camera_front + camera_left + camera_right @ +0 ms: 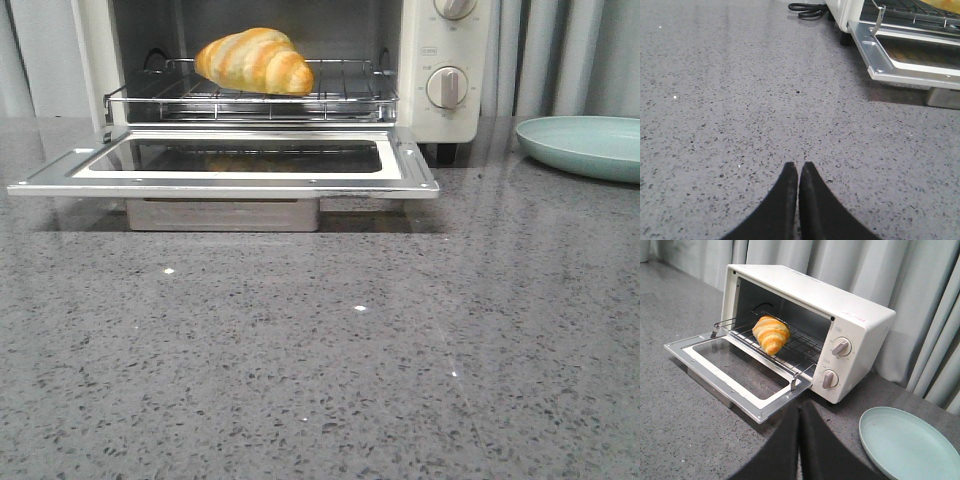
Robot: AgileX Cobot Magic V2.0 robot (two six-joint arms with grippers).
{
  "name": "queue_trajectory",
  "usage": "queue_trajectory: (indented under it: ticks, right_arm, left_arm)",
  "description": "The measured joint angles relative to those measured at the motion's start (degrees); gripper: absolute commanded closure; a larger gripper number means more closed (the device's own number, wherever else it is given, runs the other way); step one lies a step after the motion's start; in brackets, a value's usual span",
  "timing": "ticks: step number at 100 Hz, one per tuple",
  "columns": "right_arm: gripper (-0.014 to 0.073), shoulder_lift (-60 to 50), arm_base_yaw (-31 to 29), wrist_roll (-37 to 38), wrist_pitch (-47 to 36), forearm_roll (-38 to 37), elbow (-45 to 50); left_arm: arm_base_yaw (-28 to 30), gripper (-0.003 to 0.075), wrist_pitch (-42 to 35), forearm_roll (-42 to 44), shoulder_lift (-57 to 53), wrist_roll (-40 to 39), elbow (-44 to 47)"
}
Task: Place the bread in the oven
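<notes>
The bread [256,60] lies on the wire rack [345,95] inside the cream-white oven [430,120], whose glass door [230,160] hangs open and flat. It also shows in the right wrist view [771,334], with the oven [860,335] around it. My left gripper [798,166] is shut and empty, low over the grey counter to the left of the oven door [905,57]. My right gripper [800,405] is shut and empty, in front of the oven's knob side, clear of the door. Neither gripper shows in the front view.
A pale green plate [585,145] sits on the counter right of the oven; it also shows in the right wrist view [910,445]. A black cord [807,9] lies behind the oven's left side. Grey curtains hang behind. The speckled counter [320,370] stretches in front.
</notes>
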Motion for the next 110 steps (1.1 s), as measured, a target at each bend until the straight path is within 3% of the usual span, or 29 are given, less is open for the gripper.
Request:
queue_trajectory:
  ticks: [27,45,60,74,83,94,110]
  right_arm:
    - [0.0641,0.0,0.0,0.0,0.52,-0.15,0.0]
    - [0.0641,0.0,-2.3,0.23,0.12,-5.02,4.88]
    - [0.0641,0.0,-11.67,5.11,-9.83,-3.57,13.39]
    - [0.0641,0.0,-24.52,6.3,-20.87,7.25,23.83]
    - [0.0641,0.0,-31.67,6.68,-28.9,9.61,31.71]
    - [0.0641,-0.35,-36.5,6.78,-35.44,10.97,39.19]
    - [0.0641,-5.17,-38.61,6.78,-35.48,12.0,43.22]
  left_arm:
    - [0.0,0.0741,0.0,0.0,0.0,0.0,0.0]
    - [0.0,0.0741,0.0,0.0,0.0,0.0,0.0]
    - [0.0,0.0741,0.0,0.0,0.0,0.0,0.0]
    - [0.0,0.0741,0.0,0.0,0.0,0.0,0.0]
    - [0.0,0.0741,0.0,0.0,0.0,0.0,0.0]
    - [0.0,0.0741,0.0,0.0,0.0,0.0,0.0]
    - [0.0,0.0741,0.0,0.0,0.0,0.0,0.0]
